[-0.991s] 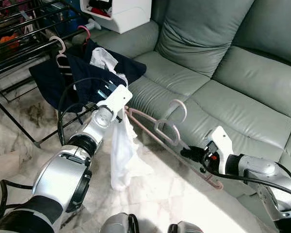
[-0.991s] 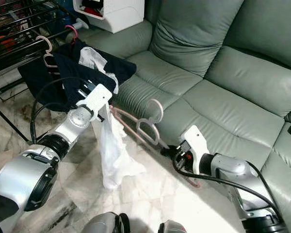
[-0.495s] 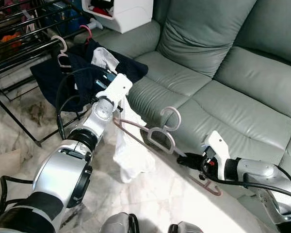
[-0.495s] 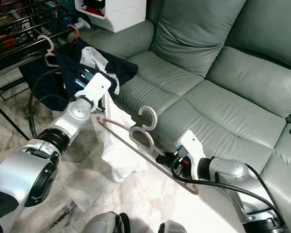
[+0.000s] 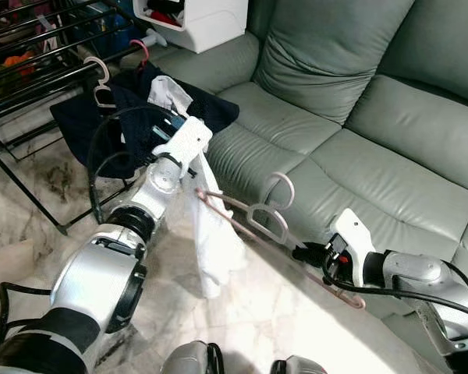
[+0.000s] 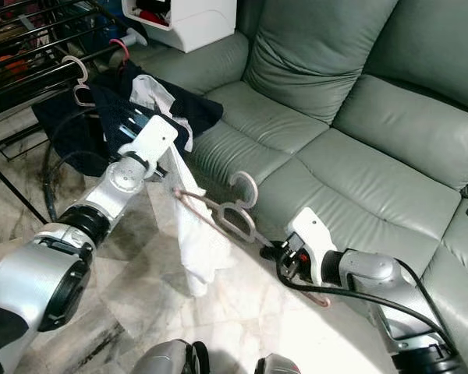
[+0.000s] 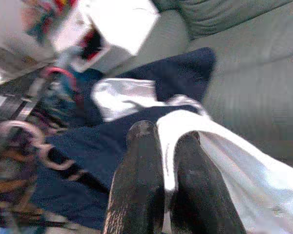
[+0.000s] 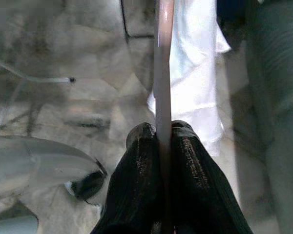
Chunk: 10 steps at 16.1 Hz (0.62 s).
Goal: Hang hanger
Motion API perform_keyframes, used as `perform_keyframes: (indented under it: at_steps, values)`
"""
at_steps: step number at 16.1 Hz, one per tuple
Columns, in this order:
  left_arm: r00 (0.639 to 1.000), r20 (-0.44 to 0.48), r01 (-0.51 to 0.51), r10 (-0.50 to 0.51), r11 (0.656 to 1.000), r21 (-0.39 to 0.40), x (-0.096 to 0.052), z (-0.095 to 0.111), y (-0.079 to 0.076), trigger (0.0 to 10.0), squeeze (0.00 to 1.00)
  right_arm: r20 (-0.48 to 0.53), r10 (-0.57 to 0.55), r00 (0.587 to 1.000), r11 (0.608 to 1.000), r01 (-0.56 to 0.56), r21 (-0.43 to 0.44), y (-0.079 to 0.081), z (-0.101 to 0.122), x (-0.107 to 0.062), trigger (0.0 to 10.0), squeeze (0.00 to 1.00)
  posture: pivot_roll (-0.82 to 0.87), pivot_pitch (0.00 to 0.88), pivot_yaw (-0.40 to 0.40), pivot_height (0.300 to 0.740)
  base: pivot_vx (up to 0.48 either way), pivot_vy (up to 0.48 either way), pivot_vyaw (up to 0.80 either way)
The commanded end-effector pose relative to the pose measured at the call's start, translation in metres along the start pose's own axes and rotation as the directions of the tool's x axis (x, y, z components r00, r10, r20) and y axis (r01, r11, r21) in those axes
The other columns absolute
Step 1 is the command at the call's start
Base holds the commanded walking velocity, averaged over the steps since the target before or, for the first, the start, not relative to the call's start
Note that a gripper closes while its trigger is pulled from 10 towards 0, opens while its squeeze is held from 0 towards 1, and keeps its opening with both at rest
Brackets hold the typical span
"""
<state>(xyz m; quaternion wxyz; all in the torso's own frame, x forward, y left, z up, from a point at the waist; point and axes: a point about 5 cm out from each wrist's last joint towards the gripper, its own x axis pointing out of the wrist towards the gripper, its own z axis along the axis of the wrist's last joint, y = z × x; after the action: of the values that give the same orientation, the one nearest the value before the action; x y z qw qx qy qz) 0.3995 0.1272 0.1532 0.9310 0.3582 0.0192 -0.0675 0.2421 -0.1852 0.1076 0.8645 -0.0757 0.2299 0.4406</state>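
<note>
A pink plastic hanger (image 5: 259,220) hangs in the air in front of the sofa, hook pointing up. My right gripper (image 5: 310,252) is shut on its sloping upper bar; in the right wrist view the bar (image 8: 163,68) runs straight out between the fingers (image 8: 141,161). A white garment (image 5: 214,241) droops from my left gripper (image 5: 183,160), which is shut on its top edge (image 7: 178,129). The hanger's far end touches the white cloth just below that grip.
A grey-green leather sofa (image 5: 359,140) fills the right. A black drying rack (image 5: 39,74) stands at the left with pink hangers (image 5: 100,78) on it and a dark blue garment (image 5: 132,117) draped below. A white box (image 5: 195,19) sits behind. Marble floor (image 5: 265,319) lies below.
The hanger's far end still meets the white garment under my left gripper. The right gripper shifted slightly right. The white cloth hangs narrower than before.
</note>
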Motion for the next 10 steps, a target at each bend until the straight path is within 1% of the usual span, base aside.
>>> perform_keyframes:
  at_steps: [1, 3, 4, 5, 6, 7, 8, 9, 10]
  values:
    - [0.996, 0.039, -0.086, 0.084, 0.995, 0.043, 0.002, 0.006, 0.016, 10.0, 0.0, 0.065, 0.028, 0.997, 0.999, -0.026, -0.031, 0.004, 0.011, -0.003, 10.0, 0.0, -0.1, 0.02, 0.042, 0.74, 0.0, 0.0, 0.0]
    - [0.995, 0.012, -0.101, 0.1, 0.993, 0.068, 0.0, -0.003, 0.021, 10.0, 0.0, 0.132, 0.018, 0.991, 0.999, -0.013, -0.04, 0.004, 0.016, -0.009, 10.0, 0.0, -0.1, 0.021, 0.044, 0.74, 0.0, 0.0, 0.0]
    - [0.997, -0.003, -0.076, 0.076, 0.994, 0.081, -0.001, -0.009, 0.02, 10.0, 0.0, 0.182, -0.001, 0.983, 0.999, 0.008, -0.038, 0.002, 0.021, -0.013, 10.0, 0.0, -0.1, 0.022, 0.046, 0.74, 0.0, 0.0, 0.0]
    - [0.998, -0.006, -0.057, 0.058, 0.996, 0.073, -0.001, -0.011, 0.019, 10.0, 0.0, 0.192, -0.013, 0.981, 0.999, 0.022, -0.042, 0.0, 0.023, -0.013, 10.0, 0.0, -0.1, 0.022, 0.046, 0.74, 0.0, 0.0, 0.0]
    - [1.0, -0.007, 0.013, -0.013, 1.0, 0.021, -0.003, -0.014, 0.016, 10.0, 0.0, 0.211, -0.041, 0.977, 0.997, 0.053, -0.05, -0.004, 0.026, -0.015, 10.0, 0.0, -0.11, 0.022, 0.046, 0.74, 0.0, 0.0, 0.0]
    - [0.995, 0.027, 0.101, -0.1, 0.995, -0.011, -0.005, -0.015, 0.01, 10.0, 0.0, 0.215, -0.081, 0.973, 0.993, 0.097, -0.064, -0.01, 0.027, -0.018, 10.0, 0.0, -0.11, 0.022, 0.046, 0.74, 0.0, 0.0, 0.0]
    - [0.986, 0.05, 0.164, -0.162, 0.986, -0.034, -0.007, -0.016, 0.005, 10.0, 0.0, 0.202, -0.112, 0.973, 0.988, 0.131, -0.086, -0.014, 0.026, -0.019, 10.0, 0.0, -0.11, 0.022, 0.045, 0.74, 0.0, 0.0, 0.0]
    - [0.98, 0.049, 0.194, -0.192, 0.98, -0.038, -0.009, -0.018, 0.002, 10.0, 0.0, 0.193, -0.116, 0.974, 0.986, 0.137, -0.099, -0.015, 0.026, -0.021, 10.0, 0.0, -0.11, 0.023, 0.044, 0.74, 0.0, 0.0, 0.0]
    - [0.979, 0.053, 0.198, -0.195, 0.979, -0.05, -0.01, -0.019, 0.001, 10.0, 0.0, 0.187, -0.109, 0.976, 0.988, 0.128, -0.092, -0.015, 0.024, -0.021, 10.0, 0.0, -0.11, 0.022, 0.043, 0.74, 0.0, 0.0, 0.0]
